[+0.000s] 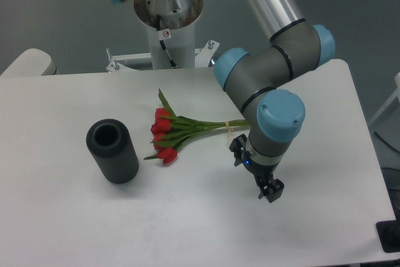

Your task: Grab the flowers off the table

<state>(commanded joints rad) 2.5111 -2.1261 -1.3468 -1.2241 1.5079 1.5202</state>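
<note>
The flowers (pixel 178 130) lie flat on the table (pixel 56 217) — a small bunch of red tulips, heads bunched at the far end from the gripper (pixel 257 171), stems running back toward it. The stem ends, cinched by a pale band (pixel 229 130), sit just up and to the camera-left of the pincer, near but not touching. The bunch looks light and soft: thin green stems that would bend, petals that would bruise under a squeeze. The banded stretch reads as the best hold — the stems are gathered tight there, and the blooms stay clear of the fingers. A gentle close is likely enough; too hard and the stems could crush, too loose and the smooth stalks may slip. The gripper hangs low over the white top beside the stems, holding nothing; whether its fingers stand apart or together cannot be told from this angle. Well beyond the blooms, a black ribbed cylinder (pixel 112 152) stands upright.
</note>
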